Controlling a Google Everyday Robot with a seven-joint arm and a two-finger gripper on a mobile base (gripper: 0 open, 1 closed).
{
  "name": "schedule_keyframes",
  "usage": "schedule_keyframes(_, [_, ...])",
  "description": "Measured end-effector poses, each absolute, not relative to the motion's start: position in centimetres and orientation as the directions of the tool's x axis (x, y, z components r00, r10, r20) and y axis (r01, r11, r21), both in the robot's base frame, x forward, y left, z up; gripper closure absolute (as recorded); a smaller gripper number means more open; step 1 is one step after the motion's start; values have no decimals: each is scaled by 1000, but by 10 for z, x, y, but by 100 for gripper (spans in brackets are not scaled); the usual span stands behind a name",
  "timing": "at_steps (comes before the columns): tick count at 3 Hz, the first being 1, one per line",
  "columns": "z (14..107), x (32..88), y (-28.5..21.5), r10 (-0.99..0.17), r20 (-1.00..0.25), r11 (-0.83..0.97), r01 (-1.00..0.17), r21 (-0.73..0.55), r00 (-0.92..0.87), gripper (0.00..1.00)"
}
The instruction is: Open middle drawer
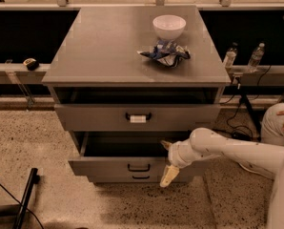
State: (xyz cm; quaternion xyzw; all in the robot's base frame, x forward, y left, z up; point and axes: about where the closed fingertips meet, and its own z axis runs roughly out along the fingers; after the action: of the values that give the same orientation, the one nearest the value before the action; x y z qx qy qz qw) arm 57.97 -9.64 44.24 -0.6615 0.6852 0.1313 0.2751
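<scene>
The middle drawer (pixel 108 167) is a grey front with a small plain black bar handle (pixel 138 167). It stands pulled out, with a dark opening showing above its front. My gripper (pixel 167 160) is open at the right part of this drawer's front. One cream finger (pixel 166 144) points up over the drawer's top edge and the other (pixel 168 175) hangs down in front of it. The white arm (pixel 228 149) reaches in from the right. The handle is left of the gripper and free.
The top drawer with a white tag on its handle (pixel 138 117) stands slightly out. The bottom drawer handle (pixel 140 177) shows just below the middle one. A white bowl (pixel 169 26) and a crumpled chip bag (pixel 165 54) lie on the cabinet top. Two bottles (pixel 230 56) stand at the right.
</scene>
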Motion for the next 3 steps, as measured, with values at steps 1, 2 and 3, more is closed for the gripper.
schedule_keyframes(1, [428,578,-95,-855,-519,102,-983,-155,-7,5])
schedule_keyframes(2, [428,564,-96,-870,-494,92,-986,-140,-11,12])
schedule_keyframes(3, [434,544,-94,-885,-465,43,-991,-125,20,18])
